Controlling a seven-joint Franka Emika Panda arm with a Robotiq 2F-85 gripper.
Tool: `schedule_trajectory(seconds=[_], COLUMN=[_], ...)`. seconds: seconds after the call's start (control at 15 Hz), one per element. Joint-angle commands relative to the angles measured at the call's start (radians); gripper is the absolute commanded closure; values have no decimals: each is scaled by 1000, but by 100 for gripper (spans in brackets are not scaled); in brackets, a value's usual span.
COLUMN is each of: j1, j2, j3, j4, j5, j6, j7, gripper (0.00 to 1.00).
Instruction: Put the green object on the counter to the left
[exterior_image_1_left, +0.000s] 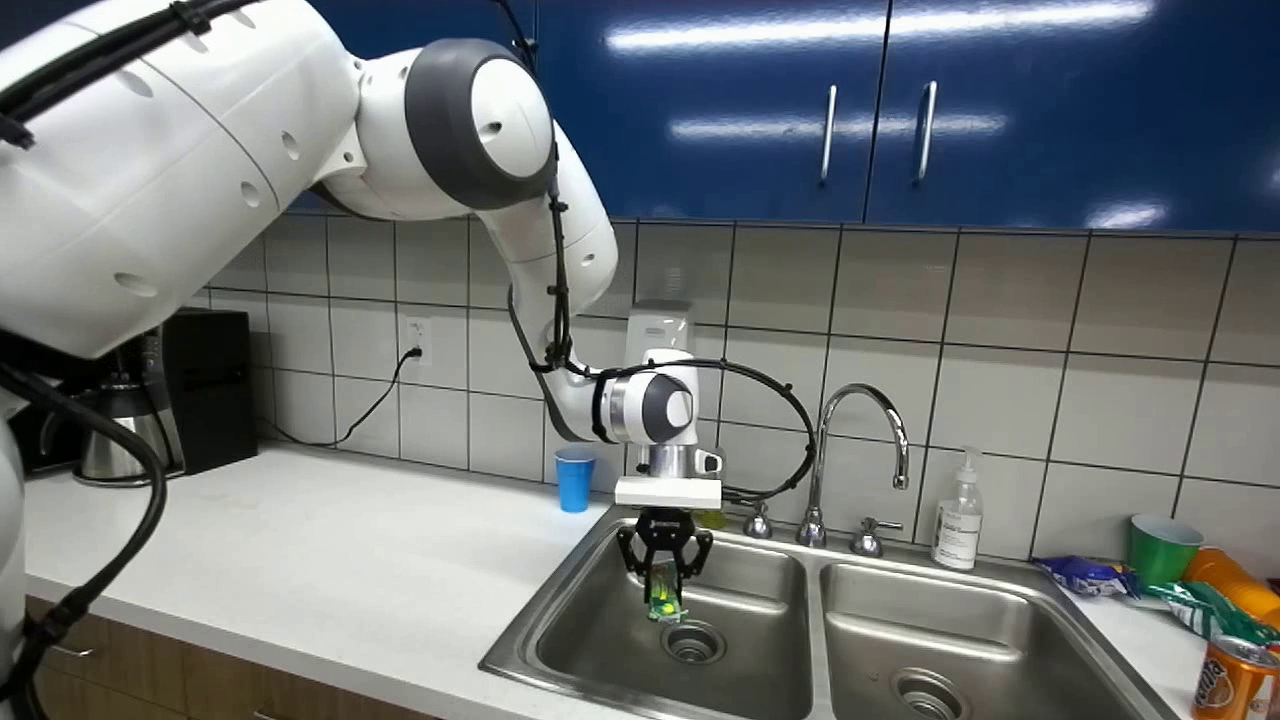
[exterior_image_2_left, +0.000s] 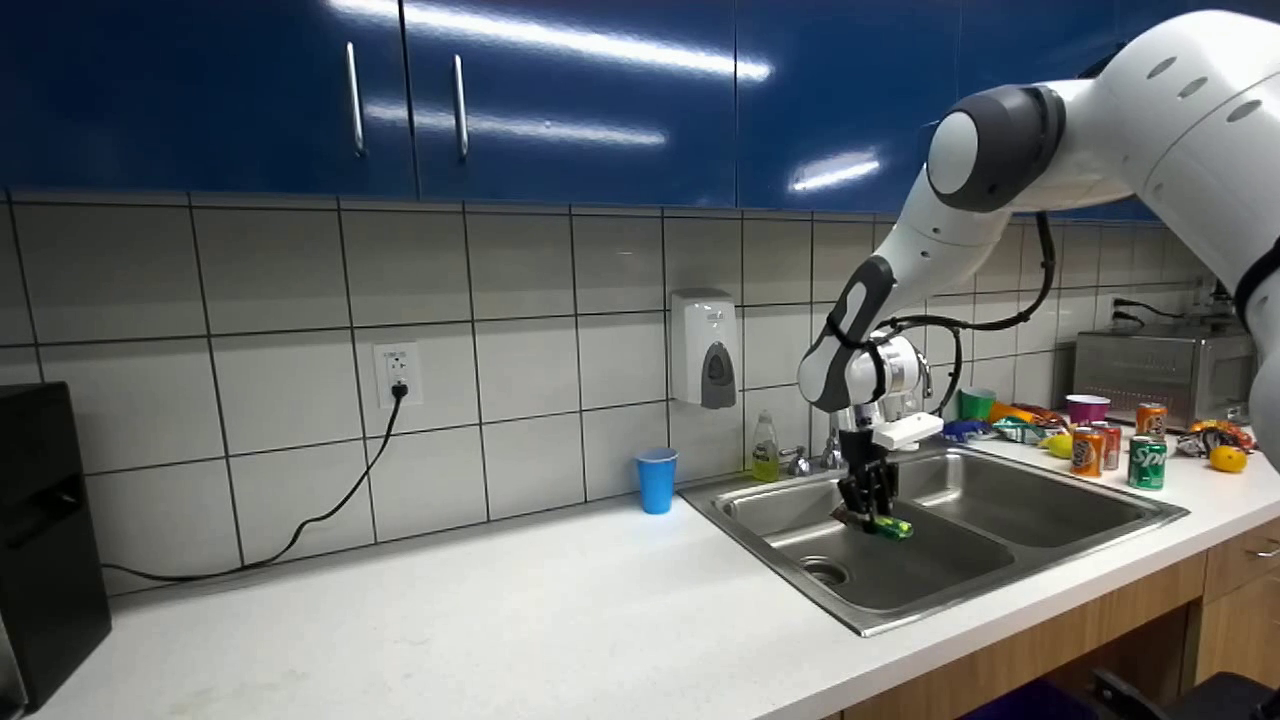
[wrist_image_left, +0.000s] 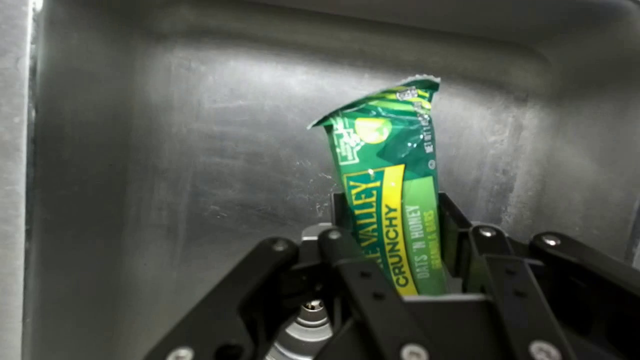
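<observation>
Jaws clamped on its long edges, I hold the green granola packet (wrist_image_left: 395, 175) over the left sink basin (exterior_image_1_left: 755, 635); likely light, slick and crumbly, it will need gentle mid-length pressure to reach the surface (exterior_image_1_left: 330, 545) at left.

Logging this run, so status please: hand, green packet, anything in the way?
Hand shut on green packet, over sink. Not yet on counter. Blue cup stands on counter beside sink: possible obstacle.

Free counter (exterior_image_2_left: 450, 620) beside blue cup (exterior_image_2_left: 656, 484)
</observation>
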Motion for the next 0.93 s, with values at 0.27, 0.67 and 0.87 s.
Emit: schedule_trajectory(seconds=[0.27, 0.67, 0.87], j1=[46, 61, 73], j2=[-214, -303, -340], j3=[-13, -7, 4], j4=[-249, -357, -407], j5=[-41, -60, -76], j6=[53, 88, 117], j7=[42, 23, -1], gripper=[82, 82, 82])
